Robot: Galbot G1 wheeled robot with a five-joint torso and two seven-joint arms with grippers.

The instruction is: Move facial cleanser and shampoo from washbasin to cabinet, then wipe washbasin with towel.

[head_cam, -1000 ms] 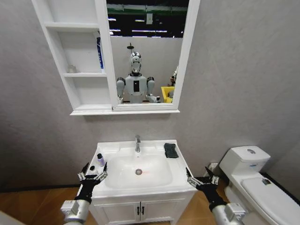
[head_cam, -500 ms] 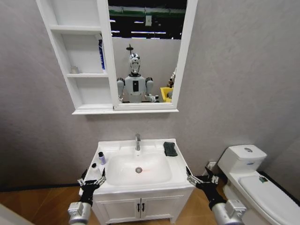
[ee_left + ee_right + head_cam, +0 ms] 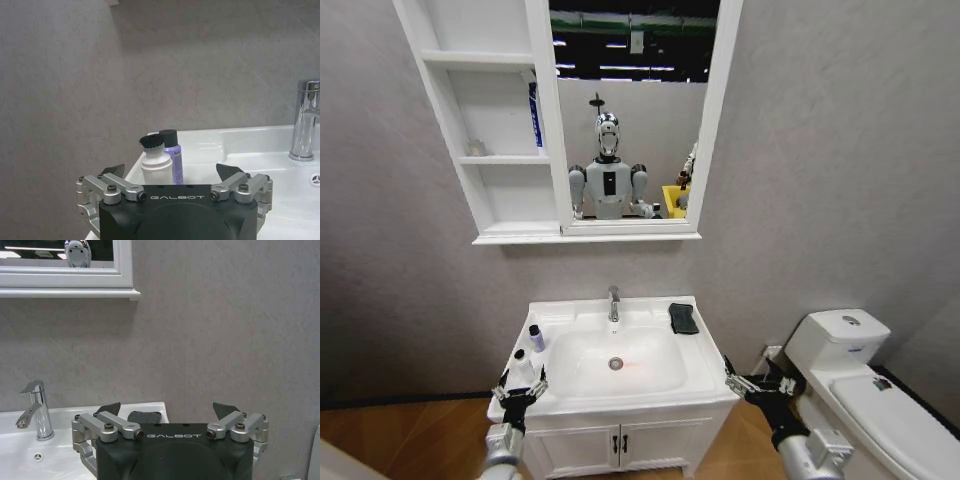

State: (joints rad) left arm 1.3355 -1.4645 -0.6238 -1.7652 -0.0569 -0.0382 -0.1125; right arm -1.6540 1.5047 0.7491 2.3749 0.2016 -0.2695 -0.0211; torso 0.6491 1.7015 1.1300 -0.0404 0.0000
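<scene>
- The left tool point(image 3: 523, 385) hangs at the front-left corner of the washbasin point(image 3: 710, 385), fingers spread and holding nothing.
- The right tool point(image 3: 758, 385) waits off the front-right corner, between the washbasin and the toilet point(image 3: 840, 350), also spread and empty.
- Just beyond the left tool stand two bottles on the left rim: a white bottle point(image 3: 156, 167) with a black cap, and close behind it a purple bottle point(image 3: 173, 160) with a dark cap. Which is cleanser and which shampoo I cannot tell.
- Risk, as I judge it: the bottles stand so close together that closing on the white one could knock the purple one over, sending it into the bowl or off the rim.
- The bowl holds nothing but its drain point(image 3: 616, 364); the tap point(image 3: 613, 303) stands at the back.
- The towel point(image 3: 684, 318) lies folded on the back-right rim, near the tap.
- Farthest, the cabinet point(image 3: 490, 160) hangs on the wall; a blue and white item point(image 3: 534, 113) stands against the right side of its middle niche, and a small pale object point(image 3: 475, 147) sits on that shelf.
</scene>
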